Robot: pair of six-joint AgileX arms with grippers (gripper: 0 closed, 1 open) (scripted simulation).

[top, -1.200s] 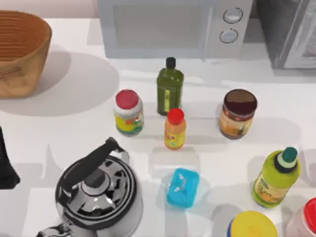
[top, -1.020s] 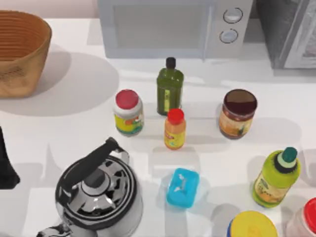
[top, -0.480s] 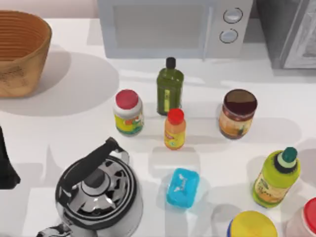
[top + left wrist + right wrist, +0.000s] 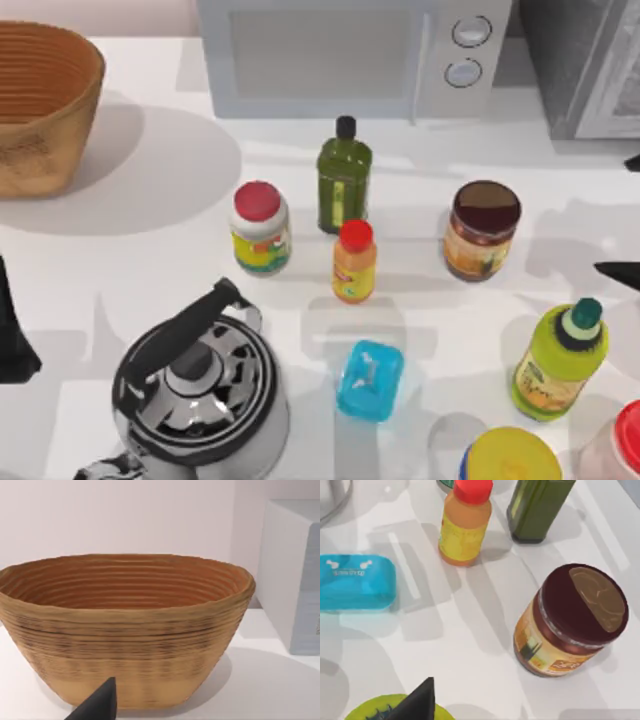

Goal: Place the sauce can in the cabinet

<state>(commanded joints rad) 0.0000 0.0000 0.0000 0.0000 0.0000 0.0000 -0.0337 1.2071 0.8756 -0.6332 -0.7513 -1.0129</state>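
1. Since half a second ago, dark tips of my right gripper [image 4: 622,272] have come in at the top view's right edge, just right of the squat brown-topped sauce can [image 4: 482,230]; the can has not shifted.
2. The sauce can stands upright on the white table [image 4: 150,250], between the small orange bottle with the red cap [image 4: 354,262] and the speckled grey cabinet [image 4: 585,65] at the back right corner.
3. My right wrist view shows the can's orange-tan label [image 4: 545,647] close up, with the blue box [image 4: 356,582] and the dark green bottle [image 4: 538,506].
4. My left wrist view faces the woven tan basket [image 4: 125,625].
5. I cannot tell how far either gripper's fingers stand apart; neither touches anything.
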